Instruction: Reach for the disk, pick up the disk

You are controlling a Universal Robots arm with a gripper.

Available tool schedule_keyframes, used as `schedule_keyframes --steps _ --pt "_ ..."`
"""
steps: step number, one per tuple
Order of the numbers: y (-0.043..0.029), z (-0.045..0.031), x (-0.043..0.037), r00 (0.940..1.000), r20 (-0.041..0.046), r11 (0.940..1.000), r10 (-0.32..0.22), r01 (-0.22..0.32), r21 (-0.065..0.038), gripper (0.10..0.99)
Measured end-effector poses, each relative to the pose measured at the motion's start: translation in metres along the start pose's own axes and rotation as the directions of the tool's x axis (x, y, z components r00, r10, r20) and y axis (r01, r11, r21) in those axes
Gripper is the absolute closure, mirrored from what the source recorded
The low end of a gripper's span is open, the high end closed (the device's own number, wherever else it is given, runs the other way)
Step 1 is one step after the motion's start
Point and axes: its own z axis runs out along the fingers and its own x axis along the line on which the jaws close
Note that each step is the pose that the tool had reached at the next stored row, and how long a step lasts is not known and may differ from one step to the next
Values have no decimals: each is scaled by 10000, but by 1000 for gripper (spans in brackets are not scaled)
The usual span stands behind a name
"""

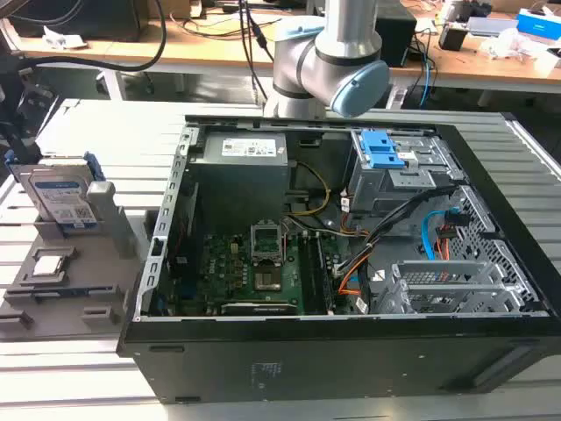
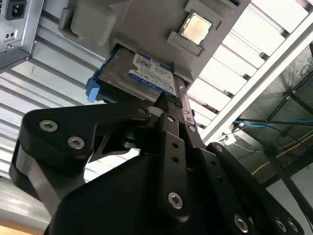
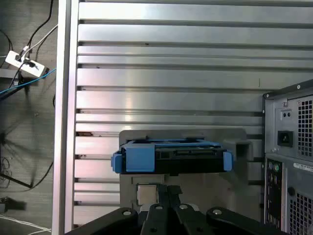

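1. A slatted aluminium tabletop point(image 1: 53, 377) carries a black computer case point(image 1: 351, 360). The case lies on its side with the open face up and takes up the centre and the exterior view's right.
2. A grey holder point(image 1: 79, 289) sits just beside the case, on the exterior view's left. A small square silver chip point(image 1: 48, 263) rests in a recess in the holder's near part.
3. The disk point(image 1: 63, 197) stands on edge in the far part of the holder. Its white-and-blue label faces the near side and blue rails run along its sides. Nothing touches it apart from the holder.
4. The hand point(image 3: 168, 188) appears in both wrist views as a black linkage pointed toward the holder. Its fingers look drawn together with nothing between them. It is apart from the disk. In the first wrist view the disk is seen edge-on, blue rails outward, with the case's rear panel beside it.
5. Inside the case, a green motherboard point(image 1: 254, 272) lies on the floor. A grey power supply point(image 1: 241, 162) sits against the far wall. A blue latch point(image 1: 383, 149) tops a grey metal cage at the far right.
6. The arm point(image 1: 329, 61), silver with a blue-capped joint, rises behind the case's far wall.
7. Farthest off, a wooden tabletop point(image 1: 219, 53) holds cables and assorted equipment.
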Motion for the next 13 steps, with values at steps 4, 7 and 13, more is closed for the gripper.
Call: schedule_keyframes --steps 4,7,13 --pt "0 0 1 9989 -17 9989 -458 458 0 980" --pt "0 0 0 9970 -30 9970 -779 779 -1 980" --pt "0 0 0 9904 -53 9904 -1384 1384 -3 980"
